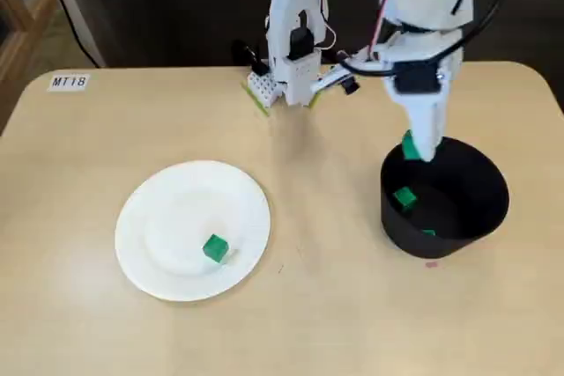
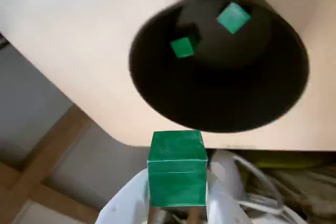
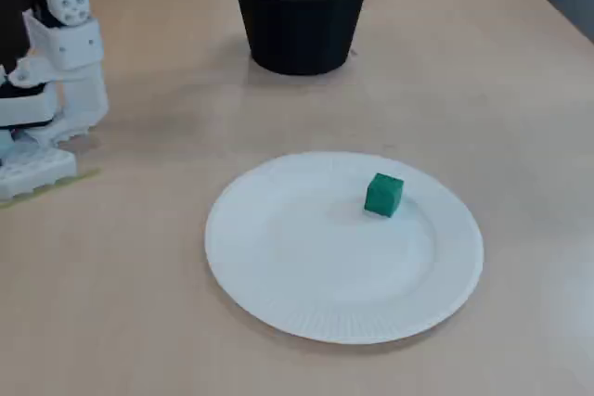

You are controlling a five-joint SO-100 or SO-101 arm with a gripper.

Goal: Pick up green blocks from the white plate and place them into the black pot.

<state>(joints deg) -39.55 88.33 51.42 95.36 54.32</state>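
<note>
Clamping a green block [image 2: 177, 166] by its flat sides low in the wrist view, the hand [image 2: 177, 203] holds something likely light and rigid.

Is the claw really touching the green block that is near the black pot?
Touching. In the wrist view the claw has its white fingers pressed against both sides of the green block, holding it up beside the black pot.

Light wooden table [image 1: 79, 156], rounded corners. In a fixed view: white plate [image 1: 167, 217] near left, black pot [image 1: 405, 233] right, arm base [image 1: 264, 87] far centre, label [image 1: 69, 82] far left.
</note>
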